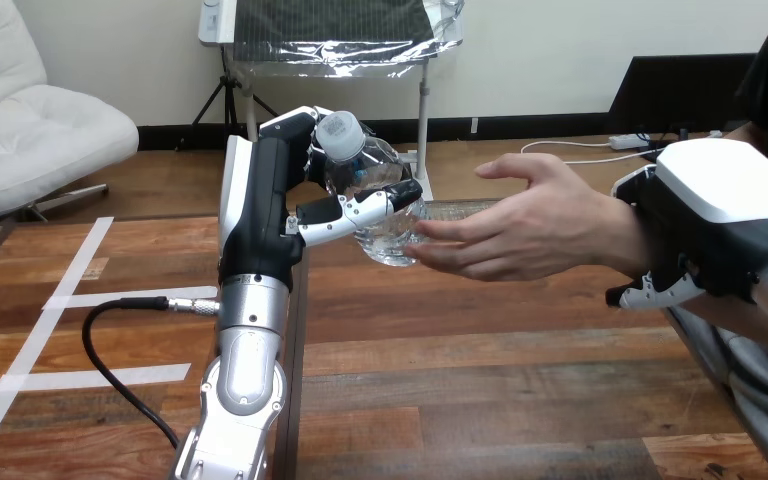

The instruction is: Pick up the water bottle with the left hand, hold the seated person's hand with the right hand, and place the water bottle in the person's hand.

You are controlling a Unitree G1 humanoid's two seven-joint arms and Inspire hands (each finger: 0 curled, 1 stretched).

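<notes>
Nearest is the wooden table. The left arm comes up from the near left, and the left hand at its end is up in the air above the table. Its thumb and fingers are wrapped round the water bottle. The bottle is clear, its top leans a bit to the left, and its cap is on. So picking up the bottle looks done. On the right, the right hand sits over the person's wrist. One finger curls under the wrist, so the hand looks clamped on it. That part looks done too, though the grip is on the wrist and not on the palm. The person's hand reaches in from the right, open, with the palm turned to the left. Its fingertips touch the low part of the bottle, but they are not wrapped round it yet. What is left, I think, is to bring the bottle right into the open palm and then let go with the left hand.
</notes>
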